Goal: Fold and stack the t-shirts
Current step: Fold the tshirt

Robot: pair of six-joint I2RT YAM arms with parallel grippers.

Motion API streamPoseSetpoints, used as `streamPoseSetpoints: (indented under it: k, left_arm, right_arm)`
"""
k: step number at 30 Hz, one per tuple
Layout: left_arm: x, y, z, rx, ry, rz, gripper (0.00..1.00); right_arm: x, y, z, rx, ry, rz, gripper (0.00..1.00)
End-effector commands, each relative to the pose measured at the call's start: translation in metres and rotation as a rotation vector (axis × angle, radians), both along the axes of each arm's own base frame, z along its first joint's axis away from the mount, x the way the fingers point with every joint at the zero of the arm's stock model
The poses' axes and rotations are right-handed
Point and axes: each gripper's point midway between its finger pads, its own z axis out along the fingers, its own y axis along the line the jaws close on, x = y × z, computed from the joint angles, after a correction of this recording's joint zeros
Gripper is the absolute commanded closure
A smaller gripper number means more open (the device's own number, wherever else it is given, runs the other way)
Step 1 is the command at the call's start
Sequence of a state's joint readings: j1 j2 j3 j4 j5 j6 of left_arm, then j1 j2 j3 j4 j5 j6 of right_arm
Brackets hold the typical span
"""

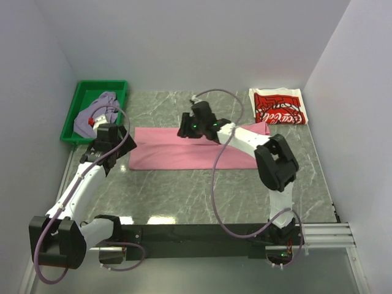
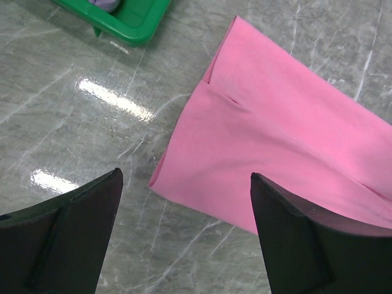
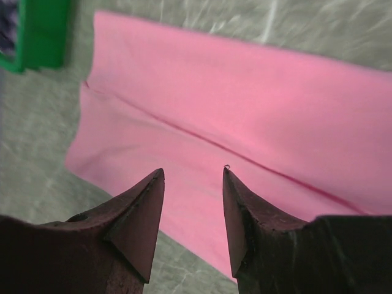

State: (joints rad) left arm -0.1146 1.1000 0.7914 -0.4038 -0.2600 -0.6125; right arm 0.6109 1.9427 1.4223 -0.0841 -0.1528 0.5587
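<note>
Reading "Coca-Cola" — white tee (image 1: 278, 105)

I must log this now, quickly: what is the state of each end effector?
Left end effector: open, holding nothing.
Right end effector: open, empty, above the pink t-shirt.

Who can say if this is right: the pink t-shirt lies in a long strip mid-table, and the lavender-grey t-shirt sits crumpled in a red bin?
Not quite. The bin is green, not red; the top external view shows it. The pink t-shirt does lie in a long strip mid-table, and the lavender-grey t-shirt sits crumpled in that bin.
</note>
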Motion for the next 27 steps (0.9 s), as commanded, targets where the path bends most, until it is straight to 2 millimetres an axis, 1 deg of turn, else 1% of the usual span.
streamPoseSetpoints:
  k: [1, 2, 3, 4, 5, 6, 7, 8, 9, 10, 11, 12, 14, 15, 16, 17, 18, 19, 20, 21, 22, 23, 25, 26, 27]
  left_arm:
    - [0.005, 0.001, 0.018, 0.007, -0.071, -0.001, 0.09]
    - [0.005, 0.001, 0.018, 0.007, -0.074, 0.0, 0.09]
    - [0.005, 0.001, 0.019, 0.005, -0.079, 0.0, 0.09]
    - [0.005, 0.001, 0.02, 0.004, -0.082, 0.002, 0.09]
    - [0.005, 0.002, 0.02, 0.007, -0.082, 0.005, 0.09]
    - [0.005, 0.002, 0.02, 0.007, -0.081, 0.007, 0.09]
    - [0.005, 0.003, 0.02, 0.007, -0.081, 0.009, 0.09]
    - [0.005, 0.003, 0.02, 0.008, -0.082, 0.011, 0.09]
    - [0.005, 0.003, 0.02, 0.008, -0.082, 0.011, 0.09]
    - [0.006, 0.003, 0.021, 0.007, -0.083, 0.011, 0.09]
    - [0.005, 0.003, 0.02, 0.008, -0.082, 0.011, 0.09]
    - [0.005, 0.003, 0.02, 0.009, -0.082, 0.012, 0.09]
    - [0.006, 0.003, 0.02, 0.008, -0.083, 0.012, 0.09]
    - [0.006, 0.004, 0.019, 0.011, -0.08, 0.014, 0.09]
    - [0.006, 0.003, 0.02, 0.009, -0.083, 0.013, 0.09]
    - [0.006, 0.004, 0.019, 0.011, -0.08, 0.014, 0.09]
    - [0.006, 0.003, 0.02, 0.009, -0.082, 0.013, 0.09]
    - [0.007, 0.003, 0.021, 0.008, -0.085, 0.012, 0.09]
    - [0.007, 0.003, 0.02, 0.007, -0.085, 0.011, 0.09]
    - [0.007, 0.002, 0.02, 0.008, -0.083, 0.009, 0.09]
    - [0.007, 0.002, 0.021, 0.007, -0.084, 0.007, 0.09]
    - [0.007, 0.002, 0.021, 0.005, -0.087, 0.004, 0.09]
    - [0.007, 0.001, 0.021, 0.004, -0.087, -0.005, 0.09]
    - [0.007, 0.0, 0.022, 0.004, -0.091, -0.009, 0.09]
    - [0.006, -0.001, 0.021, 0.002, -0.087, -0.015, 0.09]
  right_arm:
    - [-0.009, 0.001, -0.027, -0.218, 0.021, 0.025, 0.5]
    - [-0.009, 0.005, -0.036, -0.249, 0.022, 0.037, 0.5]
    - [-0.017, 0.018, -0.038, -0.258, 0.02, 0.067, 0.5]
    - [-0.017, 0.025, -0.035, -0.263, 0.012, 0.085, 0.5]
    - [-0.02, 0.029, -0.048, -0.285, 0.03, 0.103, 0.5]
    - [-0.021, 0.038, -0.047, -0.3, 0.013, 0.108, 0.5]
    - [-0.025, 0.039, -0.053, -0.326, 0.024, 0.128, 0.5]
    - [-0.029, 0.042, -0.067, -0.351, 0.042, 0.143, 0.5]
    - [-0.03, 0.047, -0.068, -0.358, 0.041, 0.157, 0.5]
    - [-0.039, 0.05, -0.075, -0.389, 0.053, 0.193, 0.5]
    - [-0.043, 0.051, -0.087, -0.415, 0.068, 0.21, 0.5]
    - [-0.05, 0.049, -0.092, -0.446, 0.084, 0.236, 0.5]
    - [-0.067, 0.053, -0.101, -0.47, 0.116, 0.29, 0.51]
    - [-0.077, 0.045, -0.104, -0.507, 0.155, 0.304, 0.51]
    - [-0.093, 0.05, -0.103, -0.498, 0.186, 0.353, 0.51]
    - [-0.105, 0.046, -0.105, -0.512, 0.212, 0.381, 0.51]
    - [-0.121, 0.037, -0.107, -0.551, 0.255, 0.417, 0.51]
    - [-0.14, 0.038, -0.1, -0.555, 0.273, 0.466, 0.51]
    - [-0.154, 0.032, -0.099, -0.57, 0.303, 0.5, 0.51]
    - [-0.176, 0.014, -0.104, -0.621, 0.37, 0.542, 0.51]
    - [-0.192, 0.01, -0.093, -0.599, 0.391, 0.576, 0.51]
    - [-0.217, -0.008, -0.103, -0.624, 0.459, 0.607, 0.51]
    - [-0.243, -0.024, -0.098, -0.598, 0.515, 0.641, 0.51]
    - [-0.262, -0.043, -0.093, -0.59, 0.551, 0.654, 0.51]
    - [-0.273, -0.056, -0.09, -0.604, 0.572, 0.661, 0.51]
